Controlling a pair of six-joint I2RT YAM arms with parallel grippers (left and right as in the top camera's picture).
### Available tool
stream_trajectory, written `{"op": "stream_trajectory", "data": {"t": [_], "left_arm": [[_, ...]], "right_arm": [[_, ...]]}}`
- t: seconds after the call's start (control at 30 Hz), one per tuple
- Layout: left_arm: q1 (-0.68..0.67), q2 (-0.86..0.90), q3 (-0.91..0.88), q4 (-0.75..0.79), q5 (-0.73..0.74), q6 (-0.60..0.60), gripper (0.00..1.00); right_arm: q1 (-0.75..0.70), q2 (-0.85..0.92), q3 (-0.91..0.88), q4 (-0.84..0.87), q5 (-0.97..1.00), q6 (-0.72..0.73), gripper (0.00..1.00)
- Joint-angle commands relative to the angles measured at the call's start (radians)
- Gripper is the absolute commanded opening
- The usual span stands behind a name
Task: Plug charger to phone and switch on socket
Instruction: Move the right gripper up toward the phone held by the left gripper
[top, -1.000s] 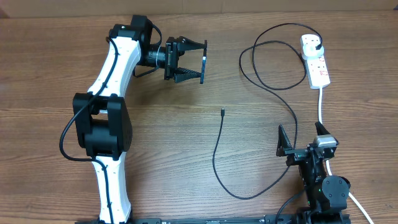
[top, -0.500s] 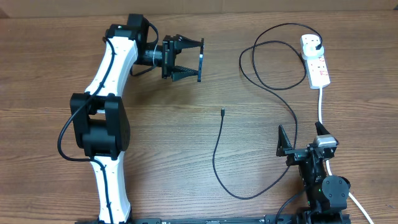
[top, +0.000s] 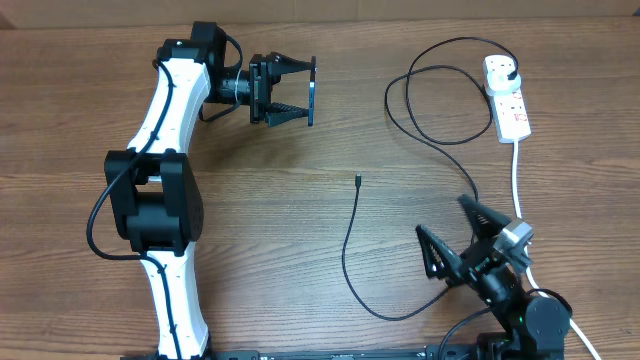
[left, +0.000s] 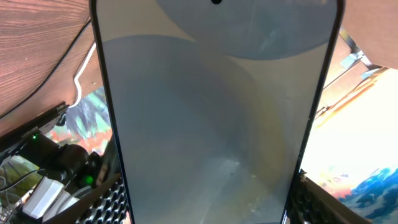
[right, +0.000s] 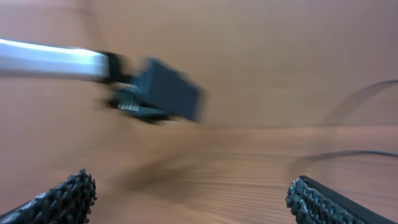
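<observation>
On table: 1 charger | 1 socket | L hand holds 1 phone | R hand wide

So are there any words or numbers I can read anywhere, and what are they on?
No words can be read here.
On the power strip: red marks, too small to read.
On the phone: the screen looks blank, no words showing.
In the right wrist picture: too blurred to read anything.

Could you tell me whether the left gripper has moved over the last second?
Yes. The left gripper, holding the phone, has shifted farther from the socket and toward the far edge of the table.
</observation>
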Motion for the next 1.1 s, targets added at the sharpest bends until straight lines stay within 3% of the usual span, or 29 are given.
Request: {"op": "stream_trajectory", "data": {"t": [0.0,0.13,0.23,0.4,0.47,0.63,0.83,0.93,1.07], "left_arm": [[0.003,0.002,0.031,0.001,0.061,-0.009,0.63],[0.003,0.002,0.031,0.001,0.06,-0.008,0.64],[0.003,0.002,0.031,0.001,0.061,-0.009,0.64],[0.003,0.002,0.031,0.001,0.06,-0.008,0.64],[0.003,0.002,0.031,0.001,0.06,-0.009,0.64],[0.003,0.002,0.031,0.001,0.031,-0.017,0.64],[0.003,0.002,0.031,0.001,0.002,-0.038,0.64],[0.003,0.002,0.031,0.001,-0.033,-0.051,0.64],[0.001,0.002,0.031,0.001,-0.037,-0.055,0.64]], "right_arm": [[-0.001,-0.01,-0.01,0.135,-0.129,0.366,1.0],[-0.001,-0.01,0.023,0.397,-0.059,0.465,1.0],[-0.001,-0.004,0.12,0.348,0.042,0.498,1.0],[-0.001,0.126,0.423,-0.066,-0.034,0.195,1.0],[-0.001,0.262,0.615,-0.348,-0.05,0.065,1.0],[-0.001,0.586,0.982,-0.787,-0.063,-0.169,1.0],[0.018,0.991,1.409,-1.247,-0.016,-0.3,1.0],[0.058,1.136,1.544,-1.332,-0.049,-0.324,1.0],[0.095,1.271,1.591,-1.228,-0.501,-0.286,1.0]]}}
